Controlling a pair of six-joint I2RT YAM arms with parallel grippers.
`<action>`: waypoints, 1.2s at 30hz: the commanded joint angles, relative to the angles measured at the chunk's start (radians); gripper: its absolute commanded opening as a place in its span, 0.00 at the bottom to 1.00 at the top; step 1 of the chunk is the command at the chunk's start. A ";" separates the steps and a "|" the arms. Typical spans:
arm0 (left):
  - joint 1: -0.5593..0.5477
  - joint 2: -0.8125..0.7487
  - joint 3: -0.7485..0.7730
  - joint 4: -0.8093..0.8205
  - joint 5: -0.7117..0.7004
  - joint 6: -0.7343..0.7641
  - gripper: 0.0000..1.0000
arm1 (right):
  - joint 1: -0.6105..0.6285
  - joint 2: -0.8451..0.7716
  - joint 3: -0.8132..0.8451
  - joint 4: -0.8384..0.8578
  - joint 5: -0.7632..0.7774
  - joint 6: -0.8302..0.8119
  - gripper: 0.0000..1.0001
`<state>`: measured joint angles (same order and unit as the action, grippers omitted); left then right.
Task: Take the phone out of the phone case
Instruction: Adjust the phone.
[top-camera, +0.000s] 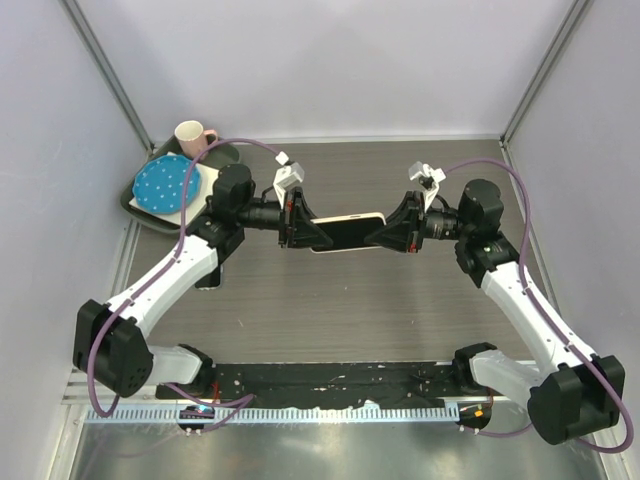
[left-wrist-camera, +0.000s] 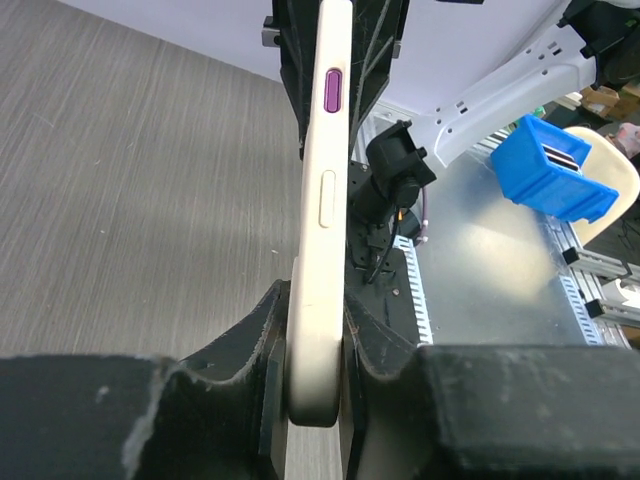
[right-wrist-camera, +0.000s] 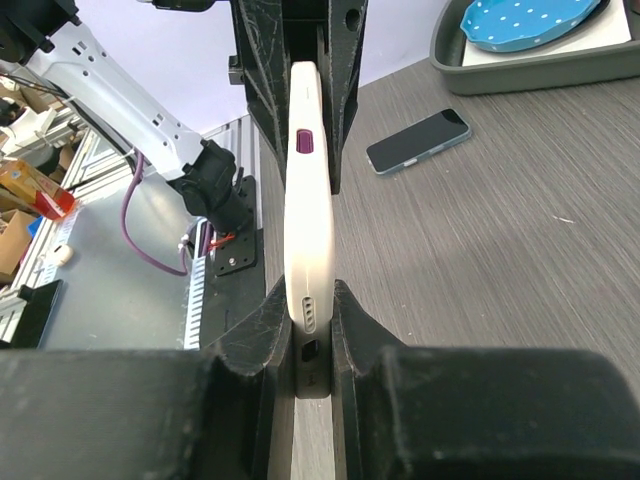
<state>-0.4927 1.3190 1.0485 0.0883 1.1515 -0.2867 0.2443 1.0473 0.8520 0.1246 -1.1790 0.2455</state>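
A cream phone case (top-camera: 347, 217) with a purple side button hangs in the air over the middle of the table, lying lengthwise between the two arms. The phone's dark face (top-camera: 345, 236) shows inside its rim. My left gripper (top-camera: 300, 232) is shut on the case's left end; in the left wrist view the case (left-wrist-camera: 325, 200) sits edge-on, pinched in that gripper (left-wrist-camera: 316, 335). My right gripper (top-camera: 395, 237) is shut on the other end, and the right wrist view shows the case (right-wrist-camera: 308, 210) with its port end clamped in that gripper (right-wrist-camera: 311, 320).
A second dark phone (right-wrist-camera: 417, 141) lies flat on the table near the left arm. A dark tray (top-camera: 133, 200) at the back left holds a blue dotted plate (top-camera: 167, 184) and a pink mug (top-camera: 192, 136). A blue box (left-wrist-camera: 555, 170) sits beyond the table's near edge.
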 joint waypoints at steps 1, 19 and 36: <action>0.006 -0.041 -0.004 0.048 0.053 -0.028 0.21 | -0.048 -0.004 -0.014 0.159 0.102 0.069 0.01; -0.006 0.002 0.002 0.064 -0.064 -0.029 0.38 | -0.046 0.003 -0.096 0.340 0.131 0.241 0.01; -0.020 0.031 -0.001 0.128 -0.064 -0.085 0.41 | -0.027 0.042 -0.157 0.501 0.219 0.371 0.01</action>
<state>-0.4953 1.3544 1.0439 0.1493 1.0180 -0.3386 0.2207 1.0767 0.6796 0.5156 -1.1049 0.5884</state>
